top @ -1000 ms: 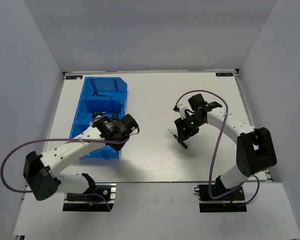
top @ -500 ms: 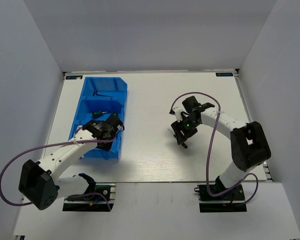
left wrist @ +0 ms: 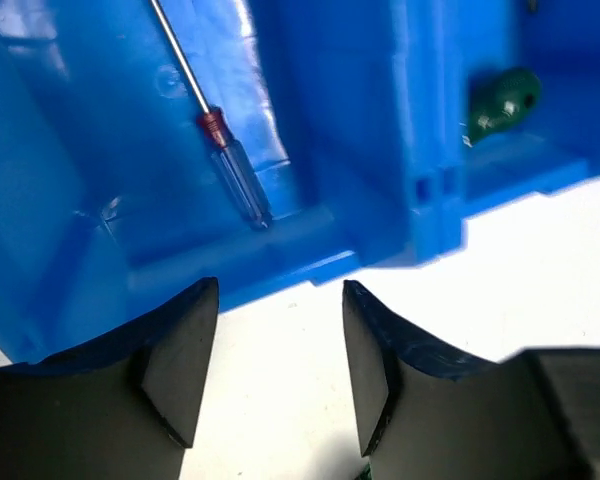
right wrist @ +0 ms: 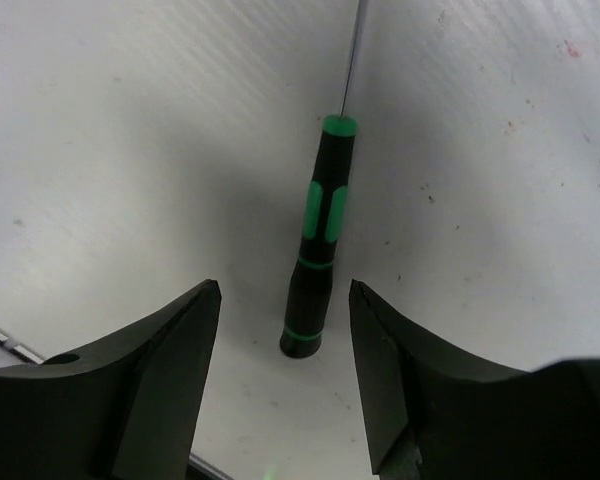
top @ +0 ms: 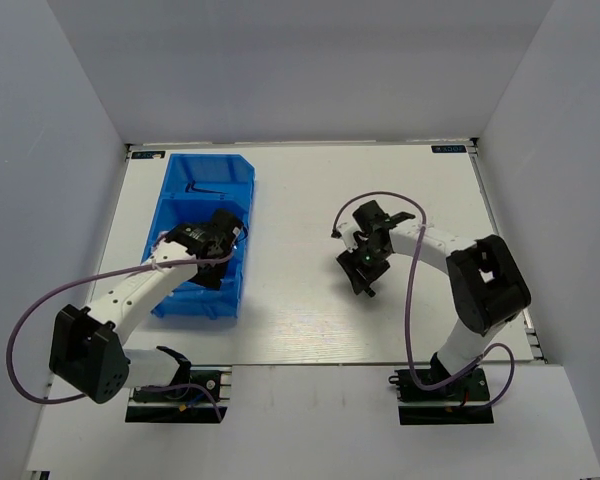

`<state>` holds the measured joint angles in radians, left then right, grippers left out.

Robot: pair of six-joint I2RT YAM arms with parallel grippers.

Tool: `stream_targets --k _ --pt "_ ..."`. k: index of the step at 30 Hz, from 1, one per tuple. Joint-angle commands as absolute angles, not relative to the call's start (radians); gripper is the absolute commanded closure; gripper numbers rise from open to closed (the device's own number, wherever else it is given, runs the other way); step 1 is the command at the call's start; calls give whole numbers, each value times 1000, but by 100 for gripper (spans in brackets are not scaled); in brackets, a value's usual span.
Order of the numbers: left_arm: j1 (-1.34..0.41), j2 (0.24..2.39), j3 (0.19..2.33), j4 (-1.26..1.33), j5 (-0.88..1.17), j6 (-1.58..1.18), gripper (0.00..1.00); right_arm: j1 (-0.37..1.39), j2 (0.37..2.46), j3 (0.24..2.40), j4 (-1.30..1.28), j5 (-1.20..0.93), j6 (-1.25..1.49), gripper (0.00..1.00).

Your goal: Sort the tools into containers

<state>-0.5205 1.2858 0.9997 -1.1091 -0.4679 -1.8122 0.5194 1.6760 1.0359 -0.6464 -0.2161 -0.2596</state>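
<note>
Blue bin sits left on the counter. Left wrist view alone shows us the clear-handled screwdriver lying in a compartment; left tool open, empty. Right wrist view gives us the black-green screwdriver flat on the counter, right tool open, jaws either side.

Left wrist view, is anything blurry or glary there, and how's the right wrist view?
Left wrist view: white glare streaks the blue bin wall, and the green handle at upper right is blurred. Right wrist view: the black-green screwdriver is sharp, with soft shadow to its left.
</note>
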Motion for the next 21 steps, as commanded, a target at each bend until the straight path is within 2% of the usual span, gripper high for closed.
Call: stream_targets --k 1,3,5,6,7,8,9,10,11,12,13,14,15,17,21 --pt "-515 1262 1086 -1109 -485 -1717 37 543 1726 1032 -583 -86 -261 42" --pt "-515 1262 1149 -1118 -509 -1595 37 560 1741 1029 -571 -46 -255 50" --pt "-526 1262 1189 -1118 -523 -1490 42 572 1755 1019 -558 29 -258 58" --pt "-537 1252 1204 -1050 -512 -1394 45 578 1762 1011 -549 50 -258 67" --pt "-537 1226 1215 -1007 -493 -1188 51 580 1767 1008 -552 58 -258 74" --pt "-537 1206 1215 -955 -462 -1072 63 586 1782 1006 -557 66 -256 83" --pt "-537 1178 1186 -828 -421 -949 77 581 1781 1009 -560 63 -252 100" --pt "-537 1149 1169 -777 -338 -773 84 587 1782 1015 -569 57 -250 100" --pt "-537 1082 1151 -729 -298 -711 85 586 1781 1032 -577 -22 -250 100" --pt "-537 1047 1119 -665 -244 -666 85 587 1775 1046 -618 -59 -252 100" --pt "-537 1013 1106 -628 -204 -569 81 589 1770 1075 -630 -99 -258 100" --pt "-537 982 1094 -589 -162 -519 68 589 1754 1115 -670 -255 -297 100" --pt "-537 936 1094 -557 -111 -491 58 603 1753 1141 -716 -315 -316 100" --pt "-537 907 1094 -517 -22 -393 43 615 1753 1260 -793 -553 -409 100" --pt "-537 885 1143 -508 44 -336 40 684 1842 1460 -902 -796 -590 100"
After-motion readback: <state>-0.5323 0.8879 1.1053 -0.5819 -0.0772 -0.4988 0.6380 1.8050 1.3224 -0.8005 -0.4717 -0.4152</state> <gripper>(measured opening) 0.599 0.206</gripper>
